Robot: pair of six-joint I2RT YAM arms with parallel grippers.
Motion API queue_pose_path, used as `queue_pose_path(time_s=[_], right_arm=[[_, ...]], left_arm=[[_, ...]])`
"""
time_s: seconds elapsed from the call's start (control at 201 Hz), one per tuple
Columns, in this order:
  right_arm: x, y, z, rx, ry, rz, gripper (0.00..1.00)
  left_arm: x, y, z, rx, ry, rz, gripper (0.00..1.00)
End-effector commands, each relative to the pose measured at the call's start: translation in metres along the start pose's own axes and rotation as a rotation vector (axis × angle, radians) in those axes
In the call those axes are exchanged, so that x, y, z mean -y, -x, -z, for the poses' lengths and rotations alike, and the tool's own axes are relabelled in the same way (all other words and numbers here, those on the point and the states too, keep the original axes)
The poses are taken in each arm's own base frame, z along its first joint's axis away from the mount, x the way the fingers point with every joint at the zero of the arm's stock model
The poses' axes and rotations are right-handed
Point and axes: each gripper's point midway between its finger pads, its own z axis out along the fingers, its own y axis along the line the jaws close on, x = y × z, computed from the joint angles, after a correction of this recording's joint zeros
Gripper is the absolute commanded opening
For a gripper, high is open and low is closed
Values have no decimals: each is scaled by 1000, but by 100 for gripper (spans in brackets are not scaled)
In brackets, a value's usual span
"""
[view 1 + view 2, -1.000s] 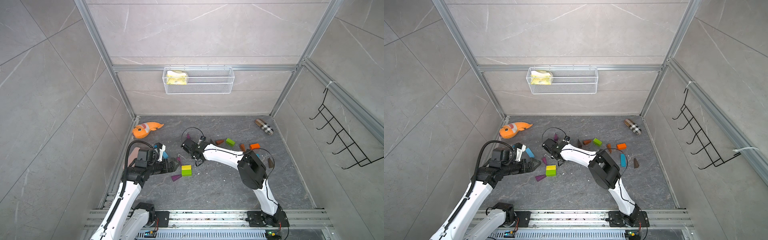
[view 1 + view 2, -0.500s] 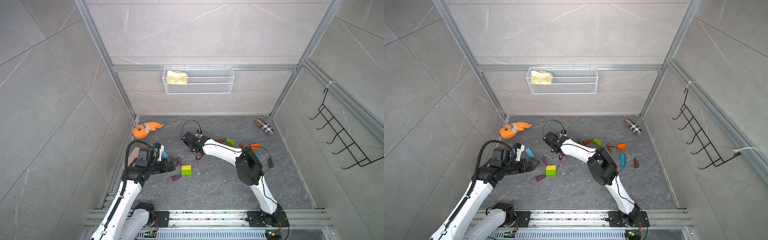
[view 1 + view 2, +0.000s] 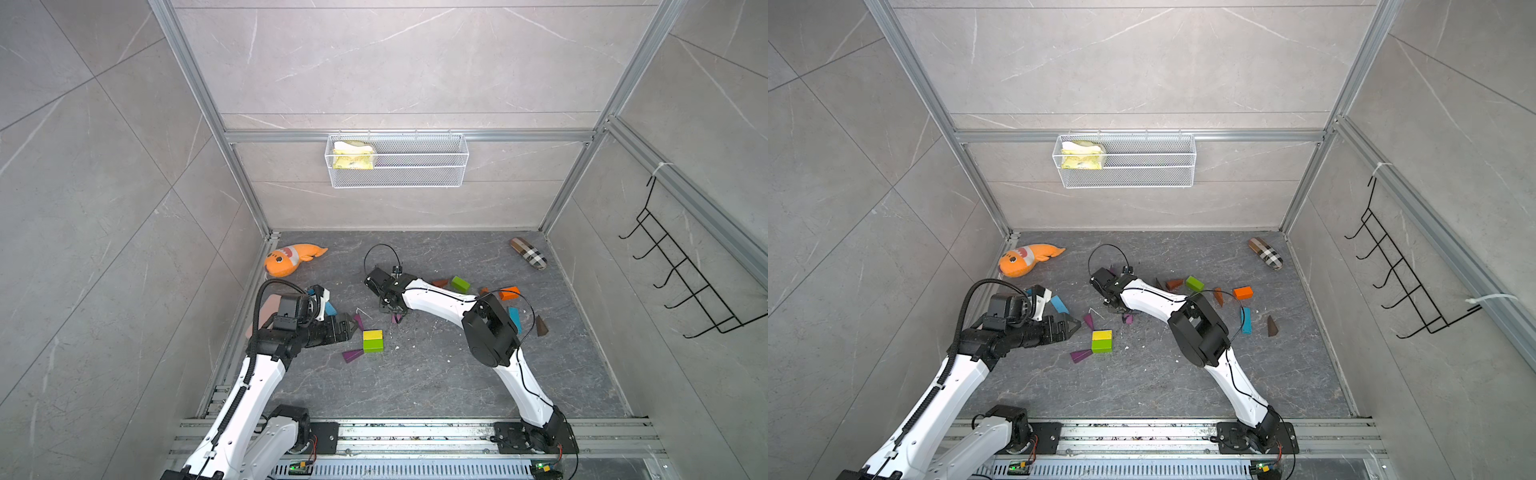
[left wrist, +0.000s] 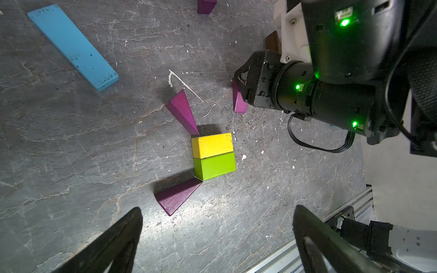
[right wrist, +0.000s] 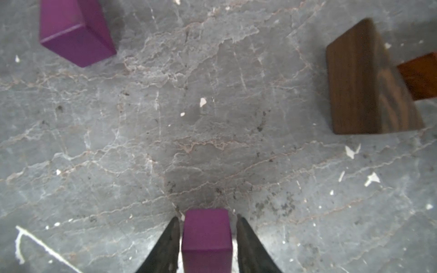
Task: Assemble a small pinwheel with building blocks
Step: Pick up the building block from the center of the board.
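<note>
- Right arm's elbow has drifted slightly toward the left arm since a second ago, and its wrist now sits a little nearer the back wall. The left arm has kept its place.
- Left gripper (image 4: pixel 218 209) hovers over the grey veined stone floor (image 4: pixel 71 153), jaws spread wide and empty.
- Just ahead of those jaws a matte purple wooden wedge (image 4: pixel 176 197) touches, by its point, a corner of a glossy green block (image 4: pixel 214 165).
- That green block sits flush against a yellow block (image 4: pixel 212 145), and a second purple wedge (image 4: pixel 182 111) meets the yellow block's far corner.
- Beyond, off to one side, lies a flat light-blue bar (image 4: pixel 73 47) with scuffed paint.
- Right gripper (image 5: pixel 207 218) has its jaws closing around a third purple wedge (image 5: pixel 207 241), near the yellow block but apart from it.
- Ahead of the right jaws lie a fourth purple wedge (image 5: pixel 75 33) and a grained dark-brown wedge (image 5: pixel 364 80), with a reddish-brown piece (image 5: pixel 418 75) just behind it.
- Well behind those jaws, in a top view, sits an orange brick (image 3: pixel 509 293).
- A plaid rounded case (image 3: pixel 528 253) lies by the back corner.
</note>
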Motion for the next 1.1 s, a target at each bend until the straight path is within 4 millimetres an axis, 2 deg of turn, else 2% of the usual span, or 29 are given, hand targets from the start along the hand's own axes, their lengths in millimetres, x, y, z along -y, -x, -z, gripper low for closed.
queue_pose_path(time_s=[0.0, 0.124, 0.229, 0.294, 0.388, 0.538, 0.642, 0.712, 0.796, 0.921, 1.016, 1.09], right_arm=[[0, -11, -13, -43, 1, 24, 37], [-2, -15, -14, -51, 52, 5, 29], [-1, -12, -13, -45, 138, -45, 25], [-3, -9, -10, -26, 237, -88, 24], [-18, -1, 0, 22, 485, -154, 24], [-28, -1, 9, 36, 759, -221, 23], [-33, 11, 19, 47, 917, -293, 23], [-33, 15, 22, 37, 973, -343, 23], [-30, 16, 16, 17, 1001, -397, 23], [-20, 14, -3, -11, 1036, -514, 23], [-15, 8, -16, -29, 1015, -538, 23], [-13, 8, -15, -23, 1002, -525, 24]], left_arm=[[9, 10, 3, 30, -29, -18, 100], [10, 14, 2, 31, -32, -29, 100], [19, 20, -2, 16, -79, -52, 100], [32, 25, -6, -3, -153, -87, 100], [45, 29, -16, -47, -219, -136, 97], [58, 39, -35, -37, -138, -375, 92], [67, 54, -42, 98, -152, -530, 85], [75, 57, -43, 204, -201, -651, 79], [66, 66, -50, 245, -144, -668, 75], [50, 70, -76, 109, -57, -663, 61], [46, 73, -94, 49, -19, -663, 59], [49, 77, -101, 53, -18, -673, 59]])
